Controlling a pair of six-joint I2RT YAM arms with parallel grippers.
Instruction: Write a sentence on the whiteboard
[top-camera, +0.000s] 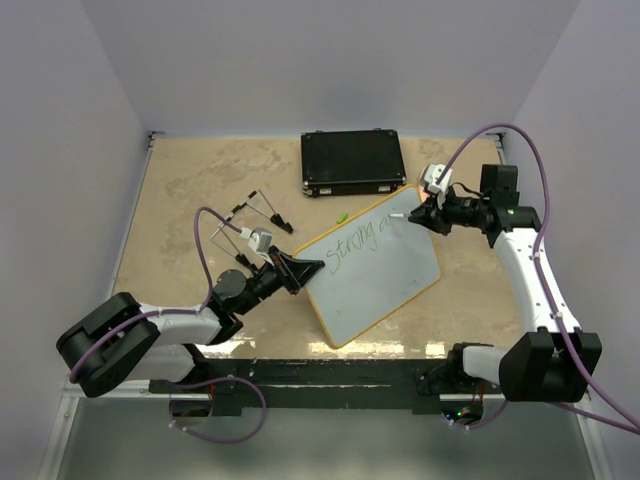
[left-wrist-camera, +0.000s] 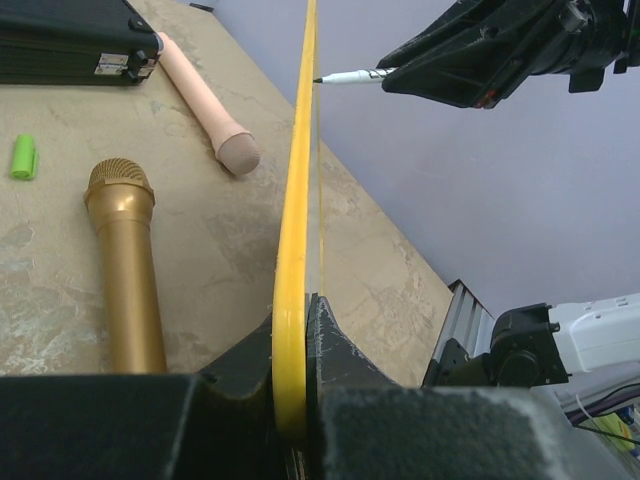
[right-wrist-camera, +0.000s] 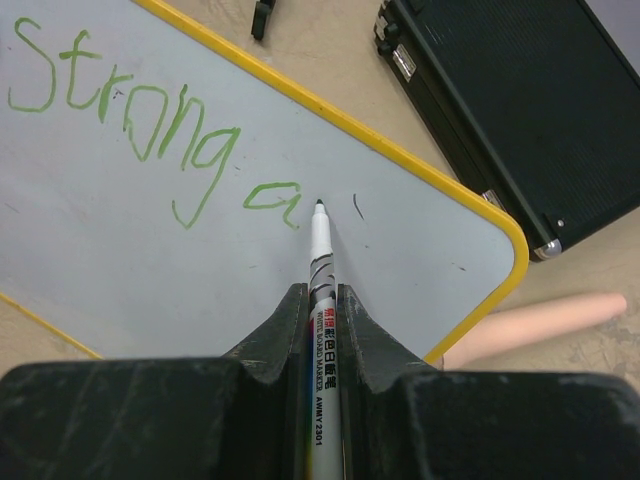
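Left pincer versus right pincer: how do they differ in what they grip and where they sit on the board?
The left pincer is shut on the whiteboard at its yellow rim, on the left edge. The right pincer is shut on a marker over the far corner. The left clamps the board itself; the right aims the marker tip beside the green lettering. Both are black and shut.

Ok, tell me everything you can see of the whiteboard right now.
The whiteboard is a flat white rectangle with a thin yellow rim and rounded corners, held diagonally above the tan table. The left gripper is shut on its left edge. Its green lettering reads "Strong a", near the far edge. The marker, held by the right gripper, has its tip on the surface just past the "a". The rest of the panel is blank.
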